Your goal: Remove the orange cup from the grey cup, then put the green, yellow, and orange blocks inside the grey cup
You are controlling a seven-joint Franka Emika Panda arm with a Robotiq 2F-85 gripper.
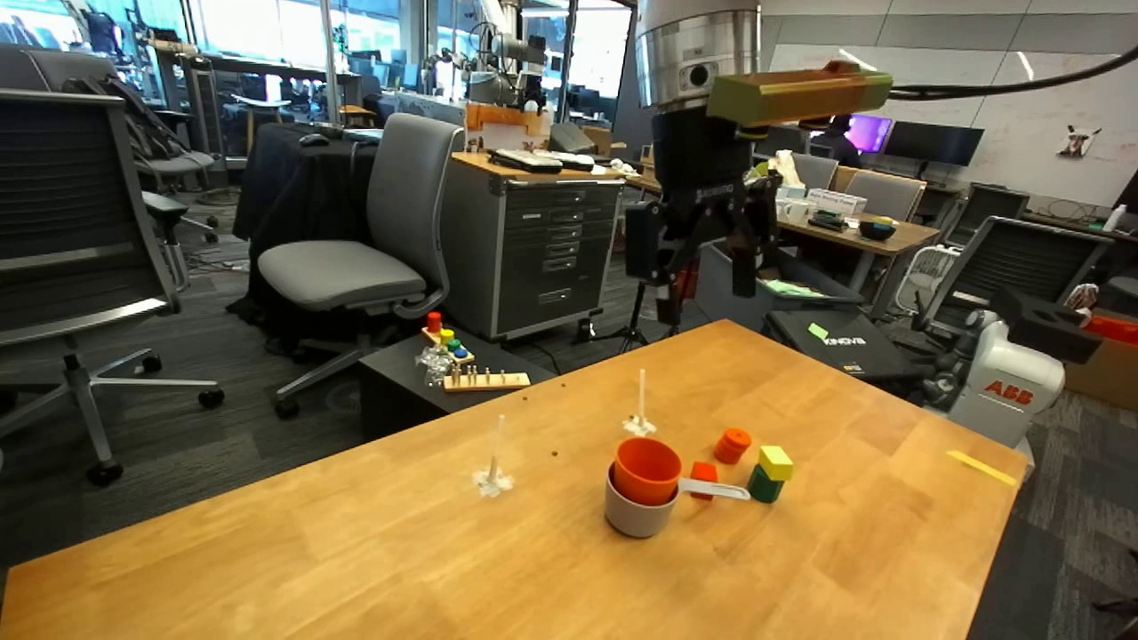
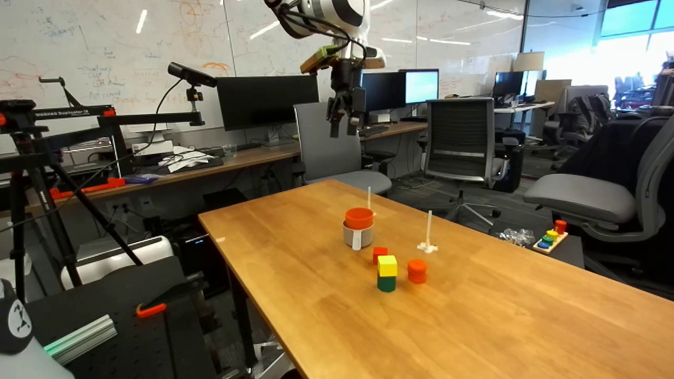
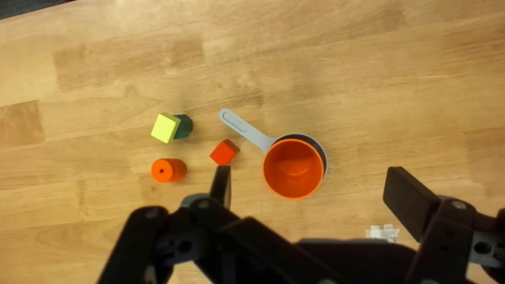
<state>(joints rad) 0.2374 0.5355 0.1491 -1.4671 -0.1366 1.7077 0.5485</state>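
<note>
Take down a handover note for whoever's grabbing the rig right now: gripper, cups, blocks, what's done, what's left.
Gripper: open, holding nothing, above the table.
Cups: orange cup sits inside the grey measuring cup.
Blocks: yellow block on top of green block; orange-red block on the table near the handle.
Done: no step yet.
Left: lift the orange cup out, then put all three blocks in the grey measuring cup.

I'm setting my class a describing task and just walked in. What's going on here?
The robot's gripper hangs open above the wooden table, holding nothing. The orange cup sits inside the grey cup. Near them, a yellow block rests on a green block, with an orange-red block and a round orange piece close by. The cups have yet to be separated.
</note>
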